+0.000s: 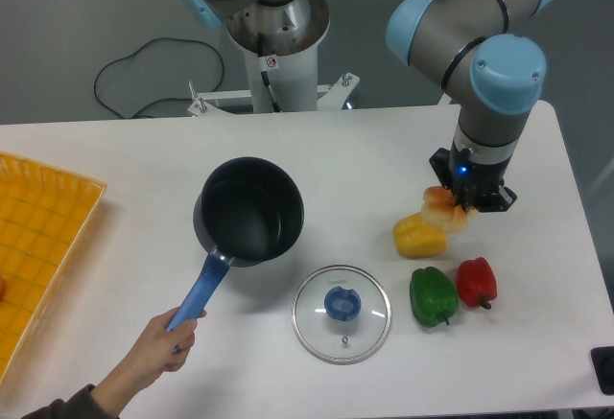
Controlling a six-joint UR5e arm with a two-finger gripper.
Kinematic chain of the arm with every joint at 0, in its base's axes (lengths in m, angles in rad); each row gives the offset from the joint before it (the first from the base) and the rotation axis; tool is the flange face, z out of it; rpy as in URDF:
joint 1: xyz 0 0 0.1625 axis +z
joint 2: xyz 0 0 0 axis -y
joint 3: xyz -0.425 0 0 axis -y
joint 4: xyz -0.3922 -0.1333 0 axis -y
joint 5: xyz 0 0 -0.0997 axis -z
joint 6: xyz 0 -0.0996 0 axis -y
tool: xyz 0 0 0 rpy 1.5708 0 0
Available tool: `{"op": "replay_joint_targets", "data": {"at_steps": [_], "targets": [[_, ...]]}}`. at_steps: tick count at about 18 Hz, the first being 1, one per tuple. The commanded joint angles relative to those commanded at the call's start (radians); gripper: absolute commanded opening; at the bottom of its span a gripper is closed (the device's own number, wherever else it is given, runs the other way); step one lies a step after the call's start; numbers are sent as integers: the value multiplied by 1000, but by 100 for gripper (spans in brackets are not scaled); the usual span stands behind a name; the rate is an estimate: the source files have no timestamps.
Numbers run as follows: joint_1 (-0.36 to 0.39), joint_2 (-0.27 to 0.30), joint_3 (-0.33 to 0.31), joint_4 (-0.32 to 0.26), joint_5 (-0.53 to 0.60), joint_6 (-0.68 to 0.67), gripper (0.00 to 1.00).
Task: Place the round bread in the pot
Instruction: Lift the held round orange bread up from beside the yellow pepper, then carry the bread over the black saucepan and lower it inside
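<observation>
The round bread [440, 211], golden-orange with paler lobes, sits right under my gripper [455, 200] at the right of the table. It overlaps the top of the yellow bell pepper [419, 236]. The gripper points straight down and looks closed on the bread; its fingers are mostly hidden by the wrist. The black pot [249, 211] stands at the table's middle, well to the left of the gripper. Its inside is dark and holds nothing. A person's hand [158, 340] holds its blue handle [199, 292].
A glass lid with a blue knob [342, 312] lies in front of the pot. A green pepper [433, 295] and a red pepper [477, 282] lie in front of the yellow one. A yellow tray [38, 246] is at the left edge.
</observation>
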Motion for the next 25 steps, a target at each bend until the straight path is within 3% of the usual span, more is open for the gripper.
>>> {"op": "replay_joint_targets", "data": {"at_steps": [6, 19, 25], "targets": [[-28, 9, -14, 2, -8, -12, 0], [-230, 184, -146, 2, -35, -176, 0], [-327, 187, -149, 9, -32, -291, 0]]}}
